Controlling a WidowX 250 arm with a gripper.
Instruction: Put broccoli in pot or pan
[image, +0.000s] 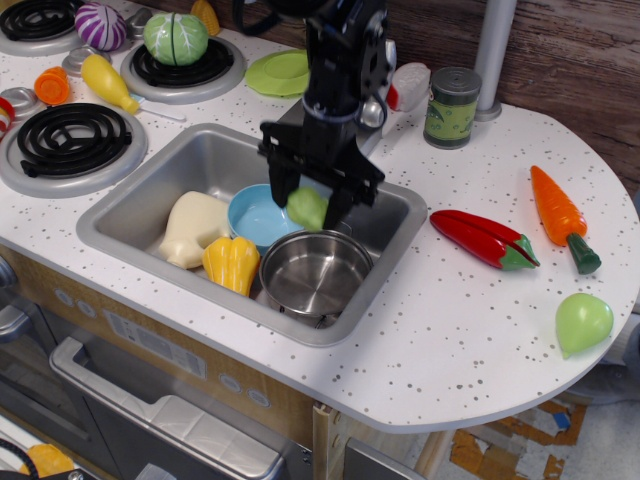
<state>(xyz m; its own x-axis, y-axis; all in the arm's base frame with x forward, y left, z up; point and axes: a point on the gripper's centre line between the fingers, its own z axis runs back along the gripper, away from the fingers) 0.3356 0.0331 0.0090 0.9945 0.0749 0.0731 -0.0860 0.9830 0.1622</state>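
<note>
Robot arm reaching down from the back of the counter, its black gripper (309, 205) pointing straight down over the sink (130, 205). Its two fingers (281, 186) are closed around the broccoli (307, 208), a pale green lumpy ball held clear of everything beneath it. The broccoli hangs above the sink's middle, over the gap between the blue bowl (258, 215) and the pot (314, 273). The shiny steel pot sits on the sink floor at the front right, just in front of the gripper and below it. A yellow pepper (231, 263) touches the pot's left side, with a cream-coloured toy (192, 227) further left. On the counter right of the sink lie a red chilli (484, 239) and a carrot (560, 216).
</note>
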